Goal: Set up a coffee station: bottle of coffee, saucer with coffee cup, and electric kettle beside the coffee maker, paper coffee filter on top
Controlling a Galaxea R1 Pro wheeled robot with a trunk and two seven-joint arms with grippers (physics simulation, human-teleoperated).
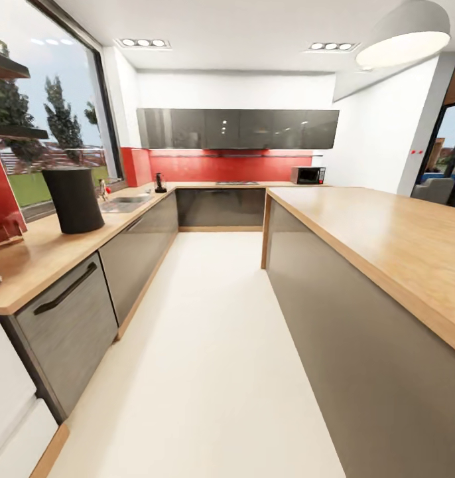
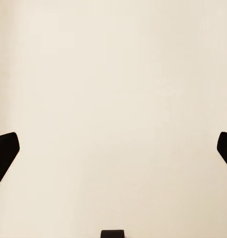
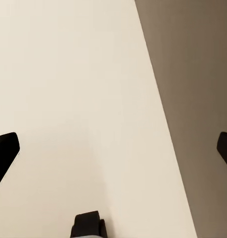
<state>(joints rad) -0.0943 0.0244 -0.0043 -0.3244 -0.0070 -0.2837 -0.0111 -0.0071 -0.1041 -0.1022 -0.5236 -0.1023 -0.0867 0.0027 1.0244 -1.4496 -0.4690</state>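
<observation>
The coffee maker (image 1: pixel 72 199), a tall near-black column, stands on the kitchen countertop (image 1: pixel 35 255) at the left, just before the inset sink (image 1: pixel 125 202). Above it at the far left a thin dark kitchen shelf (image 1: pixel 18 131) juts from the wall; I cannot see its top. My left gripper (image 2: pixel 113 148) is open over bare cream floor, its black fingertips (image 2: pixel 4 153) far apart. My right gripper (image 3: pixel 113 148) is also open, over the floor beside a grey cabinet front (image 3: pixel 197 99). The bottle of coffee, paper coffee filter, saucer, coffee cup and electric kettle are out of view.
A long wood-topped island (image 1: pixel 387 232) with grey sides runs along the right. A cream floor aisle (image 1: pixel 207 345) leads between it and the left cabinets. A microwave (image 1: pixel 308 175) and a small dark object (image 1: pixel 160 182) sit on the back counter. A thicker dark slab (image 1: pixel 5 66) hangs above the shelf.
</observation>
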